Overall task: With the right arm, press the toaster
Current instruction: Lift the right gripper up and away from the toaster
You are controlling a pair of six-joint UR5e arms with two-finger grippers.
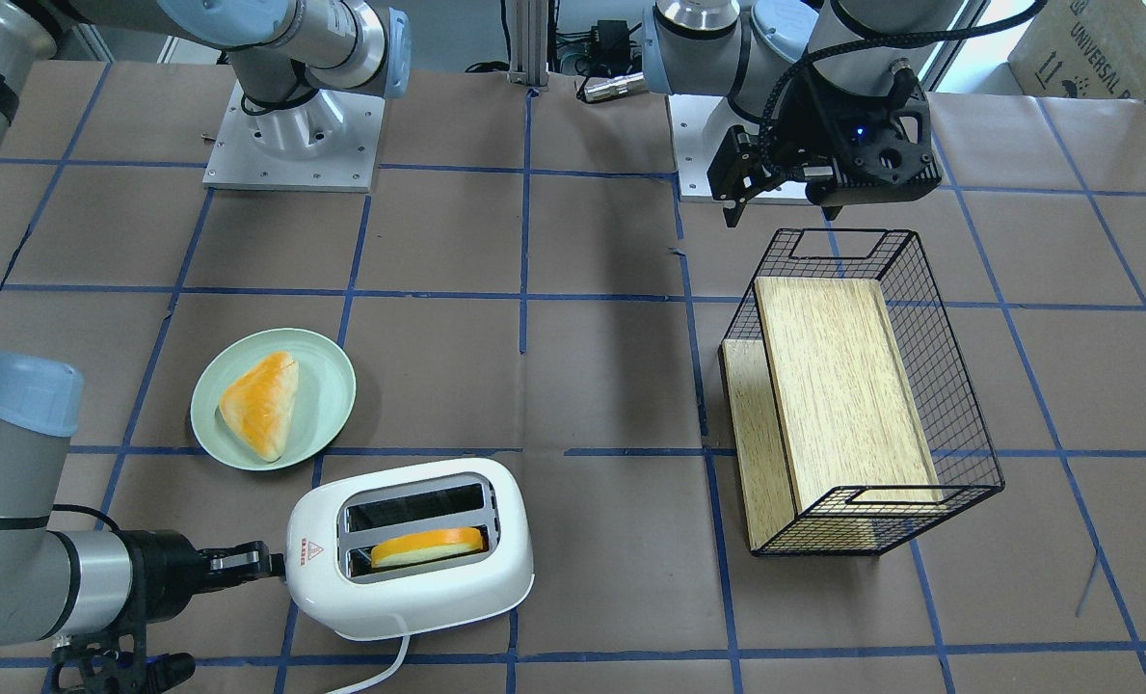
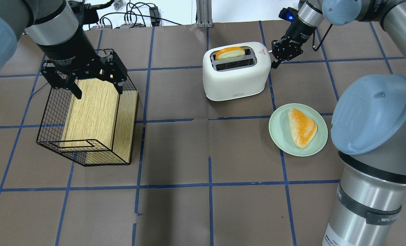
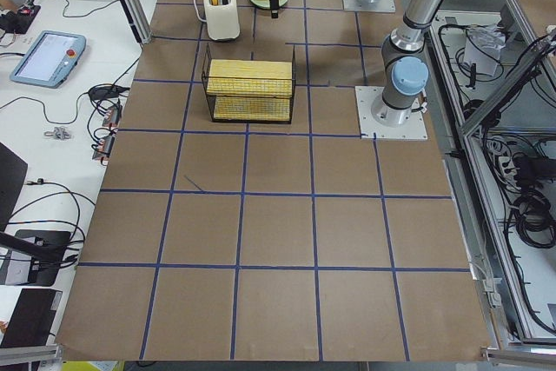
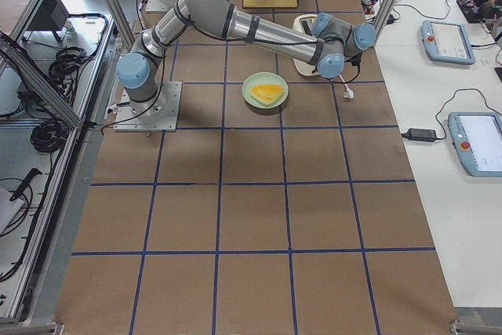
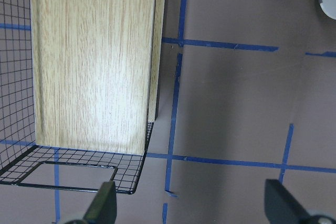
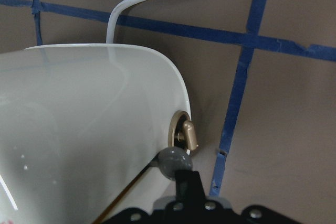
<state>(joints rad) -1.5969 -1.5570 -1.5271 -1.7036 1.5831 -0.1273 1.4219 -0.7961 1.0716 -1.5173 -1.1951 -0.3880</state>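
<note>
The toaster (image 1: pixel 438 593) stands lower left in the front-facing view, bread (image 1: pixel 428 547) in one slot. The right gripper (image 1: pixel 259 561), jaws closed, touches the grey lever knob (image 6: pixel 174 161) on its end. The left gripper (image 2: pixel 98 89) hangs open over the basket (image 2: pixel 49 116), left in the overhead view

A cardboard box (image 1: pixel 1103 48) reads "UNIVERSAL"; the toaster (image 1: pixel 409 549) bears a red warning triangle (image 1: pixel 314 551).

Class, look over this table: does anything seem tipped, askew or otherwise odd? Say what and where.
The black wire basket below the left gripper stands upright, with its wooden panels showing through the mesh. Nothing stands out: the toaster stands upright, and nothing is spilled.
</note>
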